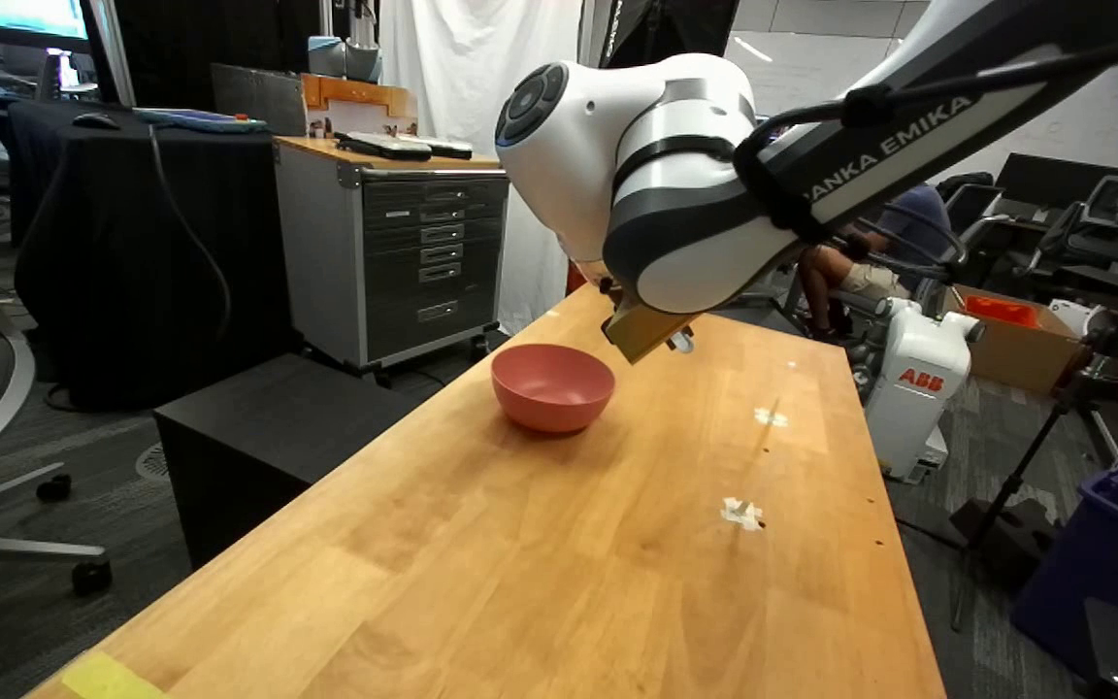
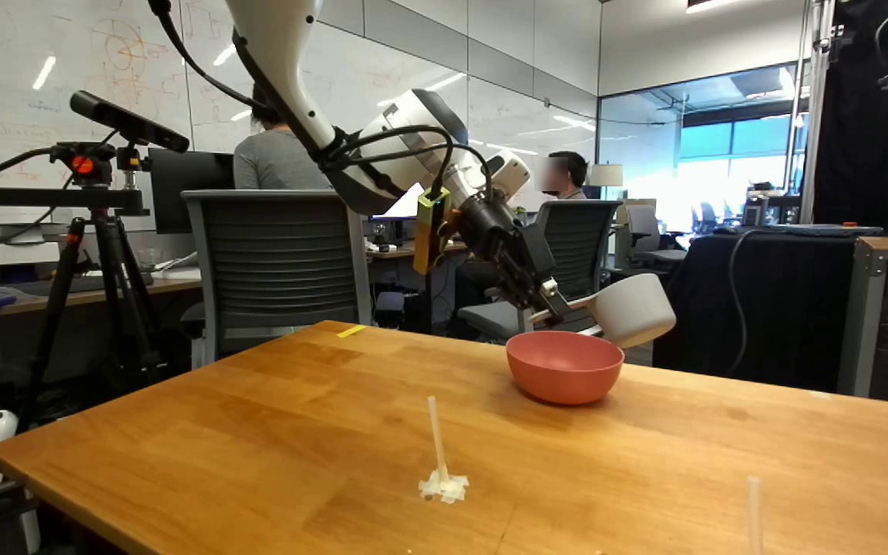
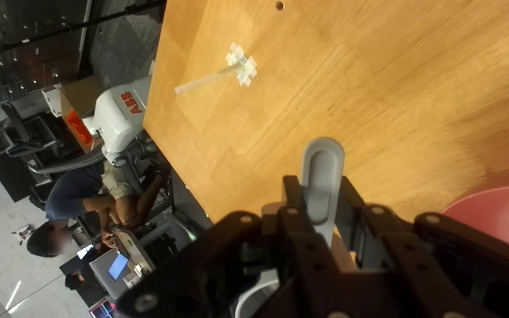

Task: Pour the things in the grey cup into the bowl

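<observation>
Plainly, the gripper (image 3: 323,196) is pinched on a slim handle (image 3: 323,154), its jaws apart only by the handle's width; the long axis runs up the wrist view, the round, grooved end poking past the jaws; at the other end hangs the grey cup (image 2: 633,308), tilted, clear of the table (image 2: 297,416); the bowl (image 3: 506,212) sits at the right of the wrist view, the cup lower left, so the pour probably calls for swinging the cup across before tipping; whether its mouth points downward I cannot tell, and its contents show nowhere; cup dull and drum-shaped; bowl smooth, pink-red, round-walled; table of grained wood.
</observation>
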Tool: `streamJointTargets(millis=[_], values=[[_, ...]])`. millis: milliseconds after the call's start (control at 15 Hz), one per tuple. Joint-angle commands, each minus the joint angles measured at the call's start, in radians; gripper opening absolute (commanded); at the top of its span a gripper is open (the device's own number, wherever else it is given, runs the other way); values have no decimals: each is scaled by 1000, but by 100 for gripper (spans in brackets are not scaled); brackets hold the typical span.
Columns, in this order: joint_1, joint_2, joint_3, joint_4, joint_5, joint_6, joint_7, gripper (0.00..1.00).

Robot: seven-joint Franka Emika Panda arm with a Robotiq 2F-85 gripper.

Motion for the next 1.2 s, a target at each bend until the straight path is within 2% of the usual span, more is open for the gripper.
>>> streamJointTargets(millis=[0,1133], values=[[6,39,12,71,-52,-85,32,6],[19,133,59,166,-155,-215,23,6]])
